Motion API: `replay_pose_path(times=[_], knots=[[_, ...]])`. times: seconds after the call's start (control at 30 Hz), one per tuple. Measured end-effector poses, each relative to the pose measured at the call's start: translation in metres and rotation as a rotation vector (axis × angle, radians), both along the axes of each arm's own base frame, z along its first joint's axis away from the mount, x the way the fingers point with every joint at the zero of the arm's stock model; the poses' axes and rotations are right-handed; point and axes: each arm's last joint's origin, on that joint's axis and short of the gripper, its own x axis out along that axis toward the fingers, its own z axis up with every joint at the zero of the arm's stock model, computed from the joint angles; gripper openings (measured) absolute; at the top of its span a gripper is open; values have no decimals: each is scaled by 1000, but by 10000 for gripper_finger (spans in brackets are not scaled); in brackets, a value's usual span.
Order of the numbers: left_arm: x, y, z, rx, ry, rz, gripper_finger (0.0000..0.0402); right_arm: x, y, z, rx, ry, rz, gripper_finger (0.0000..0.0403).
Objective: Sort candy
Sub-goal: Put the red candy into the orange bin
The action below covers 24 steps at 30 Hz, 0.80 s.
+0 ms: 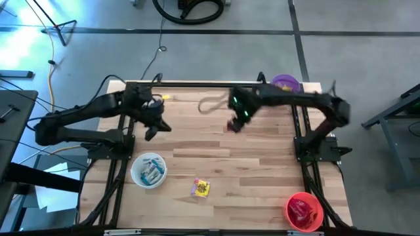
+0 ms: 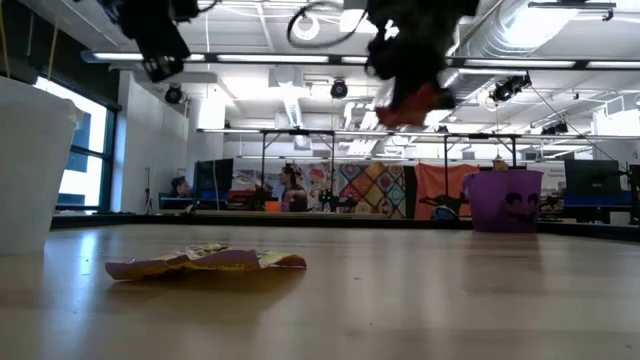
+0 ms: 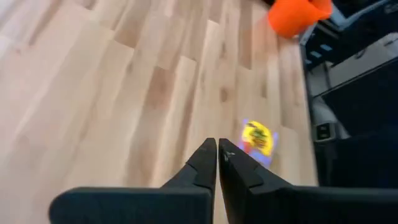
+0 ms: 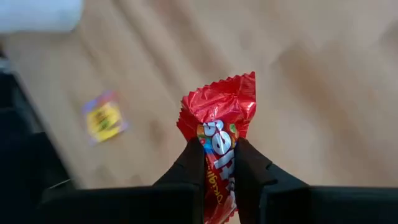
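The right gripper [image 4: 217, 155], above the table's centre in the high view, is clamped on a red candy [image 4: 219, 118] probably bound for the red bowl [image 1: 304, 211] at lower right, while the left gripper [image 3: 217, 152] is closed, empty

Bright overhead light — blurred wrist views

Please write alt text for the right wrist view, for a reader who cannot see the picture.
The right gripper holds a red candy between its two dark fingers, above a wooden table. A yellow candy lies on the table farther off, and part of a white bowl shows at the picture's edge.
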Motion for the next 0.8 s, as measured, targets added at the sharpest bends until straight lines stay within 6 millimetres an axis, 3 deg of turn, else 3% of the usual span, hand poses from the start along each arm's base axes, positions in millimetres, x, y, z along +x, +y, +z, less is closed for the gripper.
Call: replay_pose_path(times=[0.27, 0.47, 0.6, 0.8], knots=[[29, 31, -22, 38, -4, -123, 0, -56, 135, 21, 268, 133, -224, 33], [45, 47, -35, 70, -18, -155, 0, -100, 213, 28, 419, 307, -369, 32], [52, 50, -42, 68, -16, -171, 0, -129, 247, 27, 440, 439, -417, 32], [65, 45, -49, 35, 7, -171, 0, -174, 269, 21, 295, 605, -426, 32]])
